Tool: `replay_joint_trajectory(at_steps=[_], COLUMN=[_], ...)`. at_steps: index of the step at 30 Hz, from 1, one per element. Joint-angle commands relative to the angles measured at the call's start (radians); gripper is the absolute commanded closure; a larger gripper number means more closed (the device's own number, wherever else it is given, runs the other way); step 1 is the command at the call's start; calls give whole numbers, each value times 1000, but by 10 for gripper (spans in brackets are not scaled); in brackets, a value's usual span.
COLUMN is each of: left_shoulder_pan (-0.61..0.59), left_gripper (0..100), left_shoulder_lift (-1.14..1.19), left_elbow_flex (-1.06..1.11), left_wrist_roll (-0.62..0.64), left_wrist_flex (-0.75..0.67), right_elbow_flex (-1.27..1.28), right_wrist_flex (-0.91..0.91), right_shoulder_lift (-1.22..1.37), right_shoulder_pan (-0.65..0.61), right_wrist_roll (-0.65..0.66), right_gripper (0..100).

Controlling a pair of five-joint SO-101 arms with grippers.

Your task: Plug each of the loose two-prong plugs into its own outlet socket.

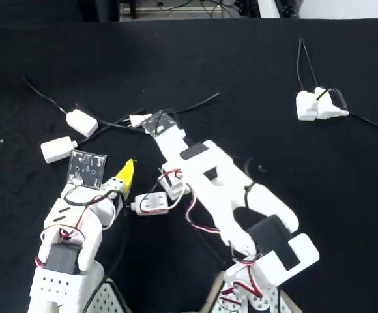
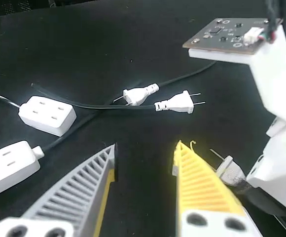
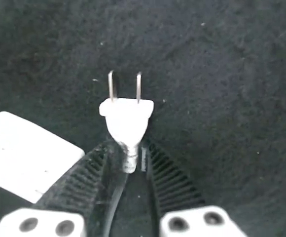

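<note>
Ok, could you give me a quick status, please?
Left gripper open, empty. Right gripper shut on a plug, prongs free. Outlet socket beside it, nothing between.

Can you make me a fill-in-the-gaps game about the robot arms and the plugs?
The right gripper holds a white plastic plug with ____ metal prongs.
The left gripper has one grey finger and one ____ finger.
The left gripper is ____ and holds nothing.
Everything sits on a ____ table.
Missing words: two, yellow, open, black.
</note>
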Motion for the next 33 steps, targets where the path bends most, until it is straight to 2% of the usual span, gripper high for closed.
replay_joint_trajectory(at_steps=[1,9,14,16,19,26,30,33], left_shoulder_pan=[-5,-1,119,139,142,182,285,288], left_gripper=[802,801,801,801,800,801,801,801], left_shoulder_lift=[-12,-3,0,21,138,597,695,712], left_elbow_flex=[-19,-33,-209,-272,-302,-424,-400,-366], left_wrist_roll=[-2,-2,-84,-84,-94,-163,-264,-288], left_wrist_flex=[-6,15,333,397,397,350,347,282], right_elbow_flex=[-22,125,108,88,77,79,81,81], right_wrist_flex=[21,-29,-38,-34,-34,-34,-38,-38], right_shoulder_lift=[-50,-332,-375,-371,-367,-369,-367,-367], right_shoulder_pan=[32,124,259,313,350,350,350,350], right_wrist_roll=[5,12,25,25,23,23,23,23], right_gripper=[988,988,988,988,988,988,988,988])
